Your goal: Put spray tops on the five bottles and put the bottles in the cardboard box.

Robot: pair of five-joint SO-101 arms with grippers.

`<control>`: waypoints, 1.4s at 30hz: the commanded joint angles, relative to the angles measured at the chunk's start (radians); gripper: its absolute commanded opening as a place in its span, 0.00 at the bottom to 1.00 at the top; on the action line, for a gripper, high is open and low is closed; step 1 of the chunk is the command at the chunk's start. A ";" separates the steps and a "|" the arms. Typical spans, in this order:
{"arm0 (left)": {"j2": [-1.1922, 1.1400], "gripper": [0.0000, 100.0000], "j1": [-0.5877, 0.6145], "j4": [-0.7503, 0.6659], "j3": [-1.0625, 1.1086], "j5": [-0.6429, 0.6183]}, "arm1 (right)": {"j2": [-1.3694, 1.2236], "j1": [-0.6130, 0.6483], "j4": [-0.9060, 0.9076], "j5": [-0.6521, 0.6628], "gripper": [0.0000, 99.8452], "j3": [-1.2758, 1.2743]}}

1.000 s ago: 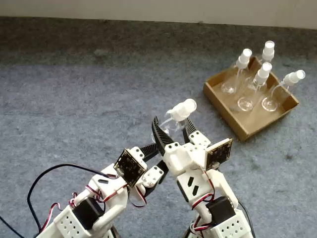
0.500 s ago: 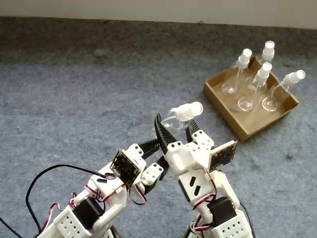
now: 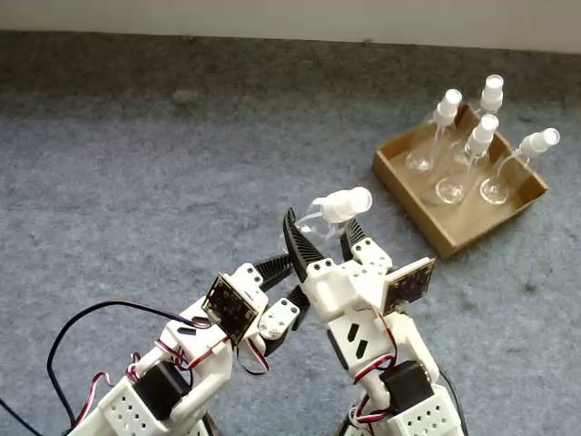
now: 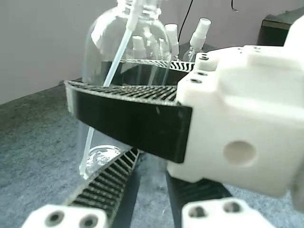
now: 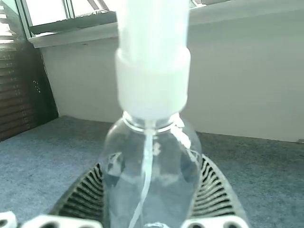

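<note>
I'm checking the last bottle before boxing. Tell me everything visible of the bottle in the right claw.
The bottle is clear and plastic-looking, with a rounded body narrowing to a neck. A white spray top sits on it, its thin dip tube running down inside; it looks empty. The right claw grips its body between black ribbed jaws, tilted, top leaning toward the cardboard box.

Clear bottles, white tops, brown card on grey carpet
The bottle is colourless and see-through with a white spray top; the four bottles at 2 o'clock look the same, in a tan-brown cardboard box. The right gripper and left gripper have white shells and black ribbed fingers. The carpet is mottled blue-grey, darker toward 12 o'clock; the wires are red, black and white
</note>
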State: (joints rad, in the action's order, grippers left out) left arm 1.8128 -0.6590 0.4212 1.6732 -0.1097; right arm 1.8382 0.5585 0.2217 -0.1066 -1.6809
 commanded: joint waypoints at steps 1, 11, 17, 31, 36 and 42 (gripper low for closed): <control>0.012 0.00 0.059 0.041 0.019 0.009 | 0.001 -0.025 0.013 0.014 0.03 -0.143; 0.013 0.00 0.153 0.071 0.021 0.009 | -0.002 -0.237 0.016 0.015 0.03 -0.093; 0.013 0.00 0.317 0.114 0.021 0.006 | -0.005 -0.440 0.073 0.015 0.03 0.033; 0.012 0.00 0.329 0.121 0.021 0.008 | -0.216 -0.763 -0.024 0.170 0.03 0.119; 0.010 0.00 0.329 0.121 0.021 0.008 | -0.541 -0.834 -0.159 0.170 0.03 0.231; 0.010 0.00 0.331 0.121 0.021 0.008 | -0.788 -0.868 -0.363 0.170 0.03 0.286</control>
State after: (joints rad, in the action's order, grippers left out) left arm 1.8144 -0.3429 0.5393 1.6763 -0.1066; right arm 1.1278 -0.2854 -0.0407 0.0545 -1.4753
